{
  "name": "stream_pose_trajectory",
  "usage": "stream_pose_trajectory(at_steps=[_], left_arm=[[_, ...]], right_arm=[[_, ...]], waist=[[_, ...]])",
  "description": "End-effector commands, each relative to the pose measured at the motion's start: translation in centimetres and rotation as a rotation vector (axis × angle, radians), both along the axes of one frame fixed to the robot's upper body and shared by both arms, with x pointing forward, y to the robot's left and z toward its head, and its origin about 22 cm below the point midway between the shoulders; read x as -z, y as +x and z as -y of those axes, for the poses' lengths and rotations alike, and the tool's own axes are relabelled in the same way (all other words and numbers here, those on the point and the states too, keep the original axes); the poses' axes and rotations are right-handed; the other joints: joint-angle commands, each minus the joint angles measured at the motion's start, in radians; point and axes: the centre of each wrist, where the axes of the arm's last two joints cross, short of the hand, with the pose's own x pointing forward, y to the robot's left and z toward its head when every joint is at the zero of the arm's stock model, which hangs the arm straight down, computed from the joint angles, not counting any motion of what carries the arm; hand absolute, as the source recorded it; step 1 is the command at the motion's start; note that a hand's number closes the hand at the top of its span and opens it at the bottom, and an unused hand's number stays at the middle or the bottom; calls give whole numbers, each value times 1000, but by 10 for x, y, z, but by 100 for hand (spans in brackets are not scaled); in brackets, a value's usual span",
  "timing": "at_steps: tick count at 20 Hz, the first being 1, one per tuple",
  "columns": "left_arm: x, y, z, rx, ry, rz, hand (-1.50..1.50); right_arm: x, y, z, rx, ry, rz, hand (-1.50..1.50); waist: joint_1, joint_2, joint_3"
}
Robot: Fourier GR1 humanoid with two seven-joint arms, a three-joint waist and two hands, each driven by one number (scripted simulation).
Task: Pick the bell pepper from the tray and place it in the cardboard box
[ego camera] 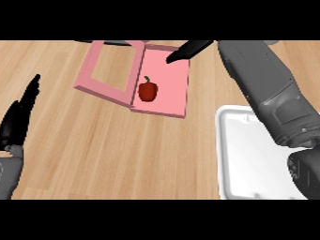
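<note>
A dark red bell pepper (148, 90) with a green stem lies on the floor of the pink open box (169, 101), near its left wall. My right hand (188, 49) hovers over the box's far right corner, fingers straight and apart from the pepper, holding nothing. Its grey forearm (270, 89) stretches back across the white tray (242, 154), which stands at the right with nothing visible in it. At the left edge my left hand (18, 117) rests, fingers straight and pointing up.
The pink box's flap (107, 70) lies folded out to the left as an open frame on the wooden counter (121, 150). A dark object's edge shows behind the box at the top.
</note>
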Motion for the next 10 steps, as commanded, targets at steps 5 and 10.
stream_pose_trajectory(at_steps=[5,10], left_arm=[[-4,-2,-5,0,-8,-3,0],[-2,-2,-4,16,2,9,0]], right_arm=[[-13,4,99,96,9,-6,-150],[-21,-1,144,88,-12,10,-150]], waist=[[4,9,2],[16,17,3]])
